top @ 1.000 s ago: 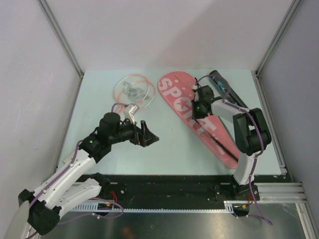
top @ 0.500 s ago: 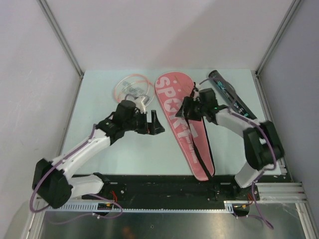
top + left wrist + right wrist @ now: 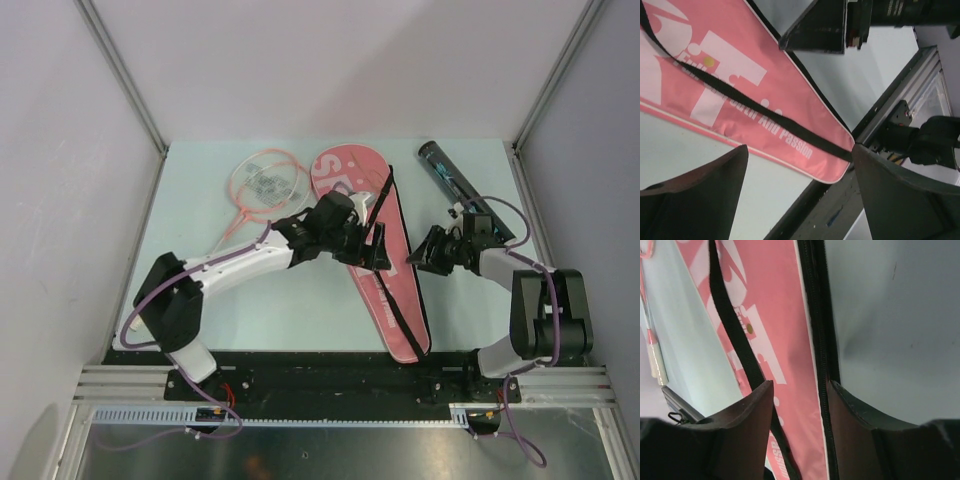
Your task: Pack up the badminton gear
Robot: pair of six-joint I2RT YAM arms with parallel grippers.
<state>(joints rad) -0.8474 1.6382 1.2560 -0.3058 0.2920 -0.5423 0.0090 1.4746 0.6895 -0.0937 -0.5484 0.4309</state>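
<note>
Shifting done — racket cover (image 3: 392, 300) now lies mid-table, beside racket (image 3: 265, 180). Right gripper (image 3: 425, 252) backed off, jaws half-open, empty. Left gripper (image 3: 378, 250) wide, hovering over cover — racket not yet inside.

Top view: left arm and its end effector (image 3: 372, 247) sit over the pink racket cover (image 3: 398, 320), so only the first letter of its lettering reads, and the near end of the black tube (image 3: 450, 175) is lost behind the right arm. The whitish clump (image 3: 265, 183) inside the racket (image 3: 240, 222) frame is too small to count or identify. Left wrist view crops the cover at top and left; right wrist view crops it top and bottom, black strap (image 3: 735, 340) vanishing behind a blurred finger (image 3: 740, 435).
</note>
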